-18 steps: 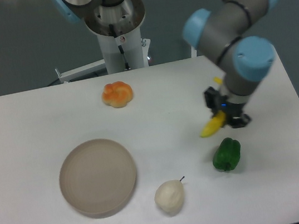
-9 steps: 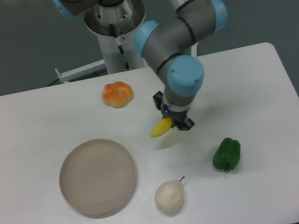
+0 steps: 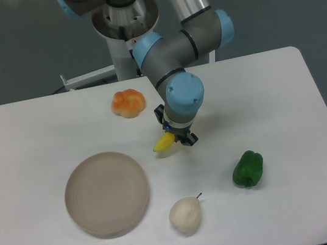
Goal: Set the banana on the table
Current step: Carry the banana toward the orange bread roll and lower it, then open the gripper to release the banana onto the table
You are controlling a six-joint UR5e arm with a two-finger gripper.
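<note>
The banana [image 3: 163,143] is bright yellow, and only its lower end shows, sticking out down-left from my gripper [image 3: 175,136]. The gripper is starting to open to let the banana go over the middle of the white table [image 3: 30,136], just right of the round plate's upper edge. The arm's wrist hides the rest of the banana and most of the fingers. I cannot tell whether the banana touches the tabletop.
A round beige-grey plate [image 3: 106,193] lies at the front left. An orange-yellow lobed bun [image 3: 128,102] sits behind the gripper to the left. A green pepper [image 3: 247,168] lies at the right front, and a white pear-shaped fruit [image 3: 185,215] in front.
The gripper has carried the banana leftward across the table, from beside the green pepper to the middle near the plate. Nothing else moved.
</note>
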